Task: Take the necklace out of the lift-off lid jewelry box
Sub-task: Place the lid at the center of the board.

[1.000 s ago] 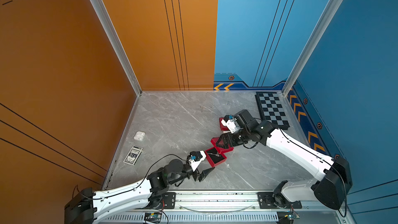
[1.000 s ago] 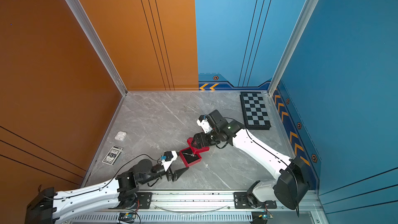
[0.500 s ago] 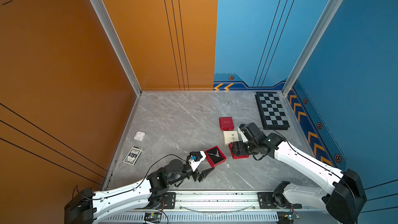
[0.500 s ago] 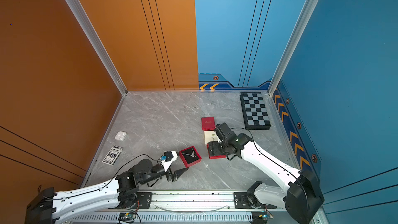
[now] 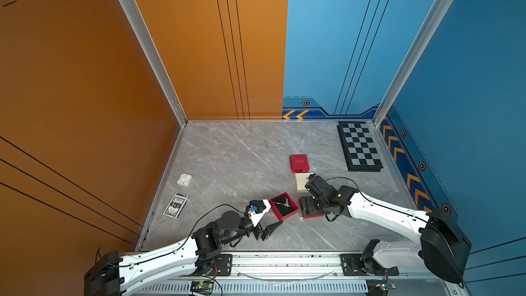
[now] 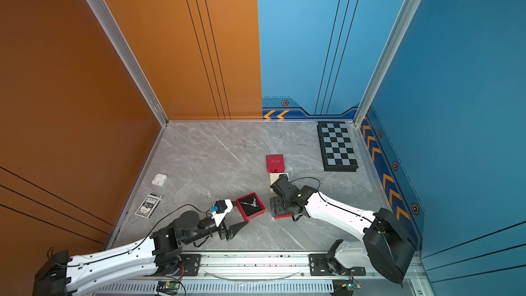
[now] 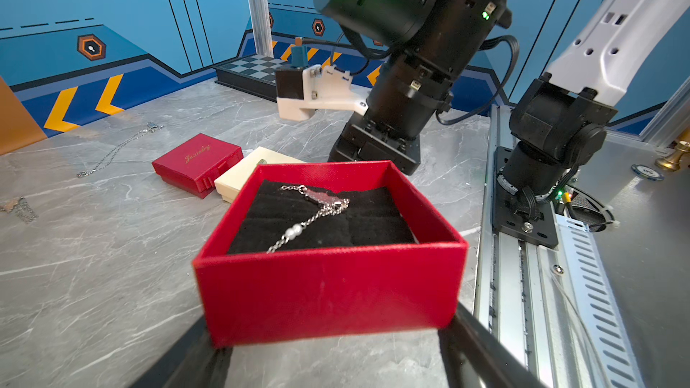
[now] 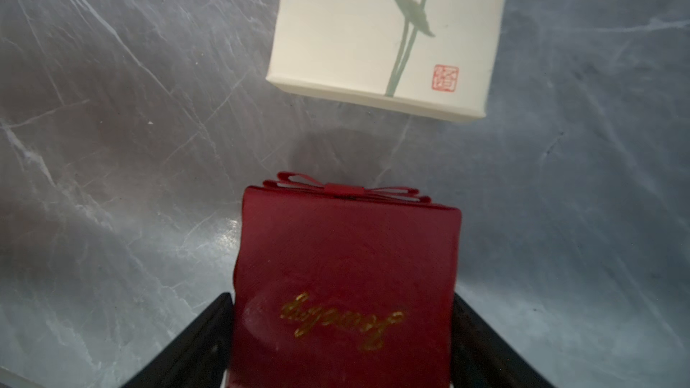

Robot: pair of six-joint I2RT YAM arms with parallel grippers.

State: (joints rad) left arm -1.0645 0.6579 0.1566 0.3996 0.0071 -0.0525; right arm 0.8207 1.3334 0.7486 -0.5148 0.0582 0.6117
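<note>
The lift-off lid jewelry box [image 5: 280, 215] [image 6: 253, 217] [image 7: 328, 293] is red and stands open near the table's front. The silver necklace [image 5: 283, 203] [image 6: 250, 203] [image 7: 313, 210] lies on its black pad. My left gripper [image 5: 273, 217] [image 7: 332, 352] hugs the box's near end, one finger against each side wall. The red lid [image 5: 311, 216] [image 6: 281, 216] [image 8: 343, 274] with gold script rests on the table right of the box. My right gripper [image 5: 308, 209] [image 8: 341, 330] points down over it, its fingers open around the lid.
A closed red hinged case [image 5: 299, 163] and a cream box [image 5: 300, 186] [image 8: 381, 31] lie just behind the lid. A chessboard [image 5: 360, 146] sits at the back right. An earbud case [image 5: 184, 179] and a card deck [image 5: 176, 205] lie at the left. A loose chain [image 7: 115, 151] lies farther back.
My right gripper has carried the lid from above the box to the right and set it down on the table. The left arm and box have stayed put.
</note>
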